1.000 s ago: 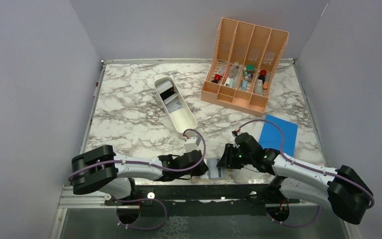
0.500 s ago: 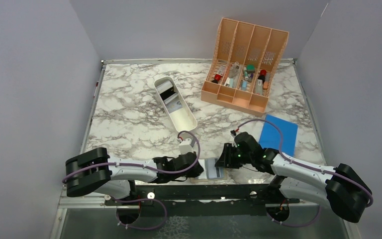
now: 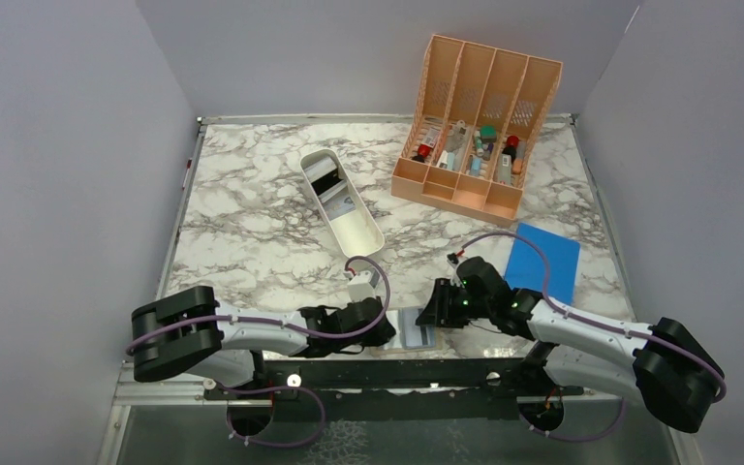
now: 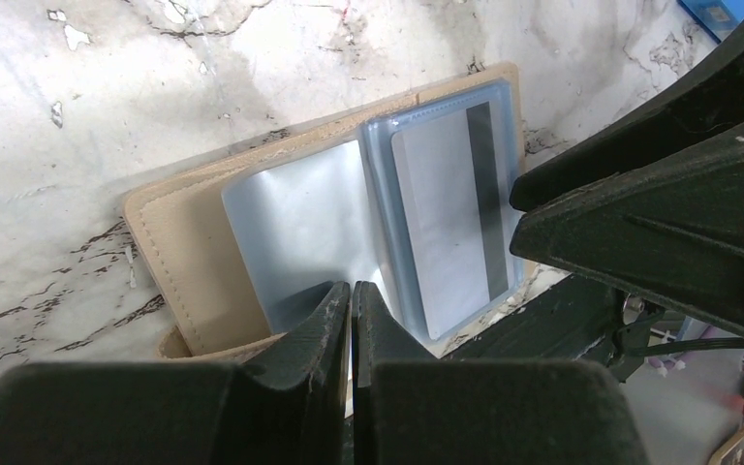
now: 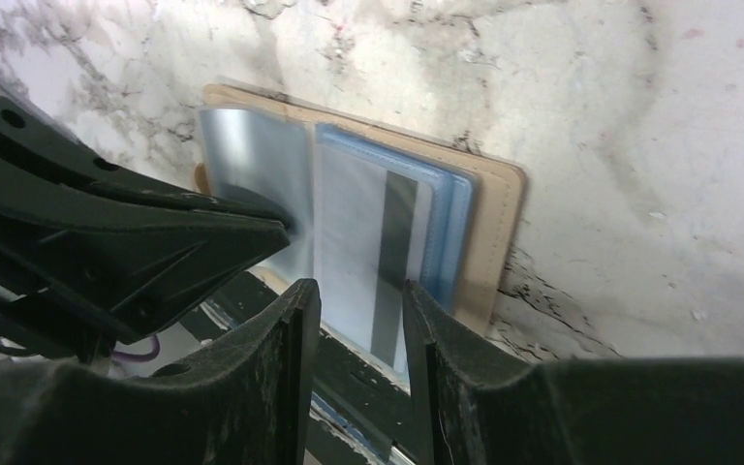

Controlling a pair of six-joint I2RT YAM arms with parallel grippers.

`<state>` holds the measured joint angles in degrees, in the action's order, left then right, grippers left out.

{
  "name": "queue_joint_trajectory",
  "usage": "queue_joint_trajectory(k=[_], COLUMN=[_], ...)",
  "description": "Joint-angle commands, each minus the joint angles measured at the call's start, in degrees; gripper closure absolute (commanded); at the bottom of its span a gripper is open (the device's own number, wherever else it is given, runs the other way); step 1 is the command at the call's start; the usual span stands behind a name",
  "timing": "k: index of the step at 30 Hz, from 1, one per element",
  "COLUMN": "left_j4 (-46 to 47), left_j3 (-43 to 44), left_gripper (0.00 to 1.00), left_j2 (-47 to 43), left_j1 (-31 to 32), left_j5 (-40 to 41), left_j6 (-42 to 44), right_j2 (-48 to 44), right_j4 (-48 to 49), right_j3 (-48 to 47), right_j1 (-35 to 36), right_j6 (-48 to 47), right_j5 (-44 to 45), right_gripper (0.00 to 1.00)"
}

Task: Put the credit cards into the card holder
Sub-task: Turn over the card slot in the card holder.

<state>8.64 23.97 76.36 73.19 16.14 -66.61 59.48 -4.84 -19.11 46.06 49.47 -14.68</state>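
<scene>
Sliding slightly left, the left gripper (image 4: pixel 351 293) stays pressed together against the wallet (image 4: pixel 179 262); the right gripper (image 5: pixel 358 295) hangs apart, empty. One card (image 4: pixel 446 223) sits pocketed; the next sleeve looks ready.

Overhead wide; wrists close, sharing card holder (image 4: pixel 295 218).

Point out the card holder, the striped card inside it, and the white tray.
card holder (image 4: pixel 170 252): left wrist view, its tan left border.
card (image 4: pixel 436 223): left wrist view, grey face beside the stripe.
tray (image 3: pixel 358 232): top view, bare floor at its near end.
</scene>
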Motion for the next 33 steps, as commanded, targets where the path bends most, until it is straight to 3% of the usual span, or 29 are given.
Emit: queue_joint_trajectory(k=[1,9,19,27,33], left_j4=[0.5,-8.8,-10.4,-9.2,-8.0], left_j3=[-0.6,3.3,0.2,-1.4,-2.5], left_gripper=[0.92,0.81,0.74,0.82,0.83], left_j2=[0.0,-5.9,-6.2,-4.8,-4.6], left_j1=[-0.1,-0.1,0.0,0.0,0.0], left_j5=[1.5,4.5,4.8,5.7,5.5], left_j6=[-0.3,2.1,0.3,0.5,0.1], right_j2=[-0.6,-1.6,1.1,0.2,0.9], right_j4=[-3.6,-3.0,0.0,2.2,2.4], right_j3=[-0.9,-0.1,0.2,1.1,1.2], right_j1=[0.3,0.3,0.3,0.3,0.3], right_j6=[-0.9,-1.0,-0.5,0.3,0.5], right_j5=[3.3,2.6,0.5,-1.8,-1.6], right_gripper=[0.59,0.59,0.59,0.59,0.59])
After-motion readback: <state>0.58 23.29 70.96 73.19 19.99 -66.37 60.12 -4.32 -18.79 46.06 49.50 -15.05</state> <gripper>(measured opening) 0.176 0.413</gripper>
